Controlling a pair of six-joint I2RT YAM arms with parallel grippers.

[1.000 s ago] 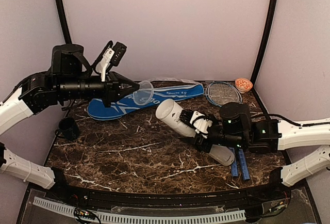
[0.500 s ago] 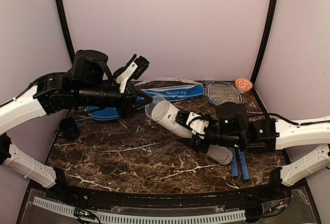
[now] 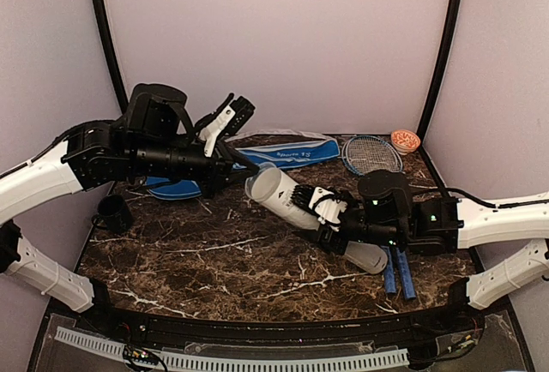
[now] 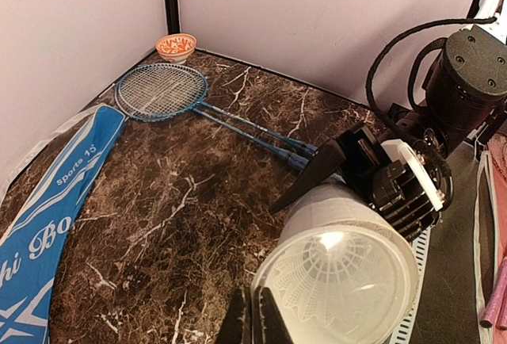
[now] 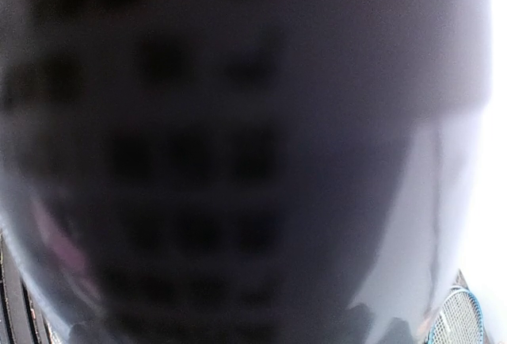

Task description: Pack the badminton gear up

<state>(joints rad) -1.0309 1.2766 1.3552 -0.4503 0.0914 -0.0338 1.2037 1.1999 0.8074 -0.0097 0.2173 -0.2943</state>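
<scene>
My right gripper point(image 3: 330, 211) is gripping the long white tube point(image 3: 296, 205) and holds it tilted, open end up and to the left. My left gripper point(image 3: 249, 169) is shut on the rim of a clear lid point(image 4: 341, 277) and holds it against the tube's mouth. In the left wrist view a white shuttlecock point(image 4: 329, 269) shows inside the tube through the lid. The two rackets point(image 3: 371, 153) lie at the back right, with their blue handles point(image 3: 396, 273) under my right arm. The blue cover point(image 3: 292, 154) lies at the back, partly hidden by my left arm.
A small black cup point(image 3: 113, 214) stands at the left edge. The orange-patterned bowl point(image 3: 405, 140) sits in the back right corner. The right wrist view is a dark blur filled by the tube, with a racket head point(image 5: 467, 312) at its lower right.
My left gripper has carried the clear lid right and down to the tube's mouth. The right gripper has shifted the tube slightly left.
</scene>
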